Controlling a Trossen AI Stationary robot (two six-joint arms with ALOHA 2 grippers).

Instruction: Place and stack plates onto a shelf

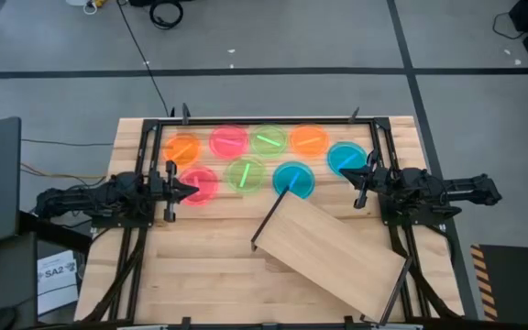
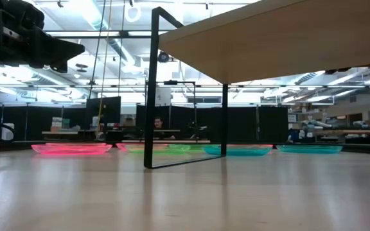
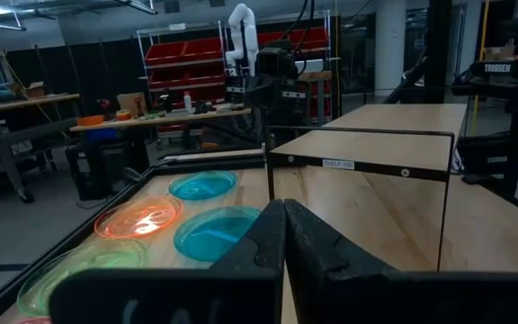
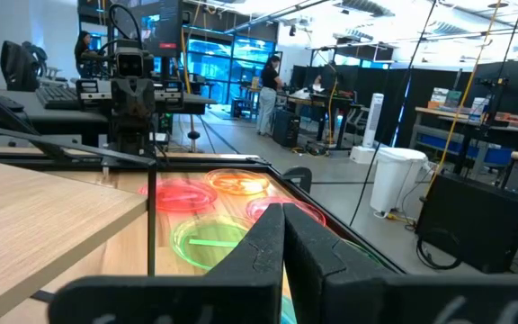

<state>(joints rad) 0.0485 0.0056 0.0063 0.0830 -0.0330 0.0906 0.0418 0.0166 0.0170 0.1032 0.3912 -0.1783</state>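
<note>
Eight plates lie in two rows on the tabletop, beyond the empty shelf. Left tool and right tool hover clenched, grasping nothing, at either side.

Two dark, jointed arms, apparently matte black, each gripper two-fingered.

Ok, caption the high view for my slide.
Eight plates on the table beside the empty shelf; left tool and right tool shut, holding nothing.
</note>
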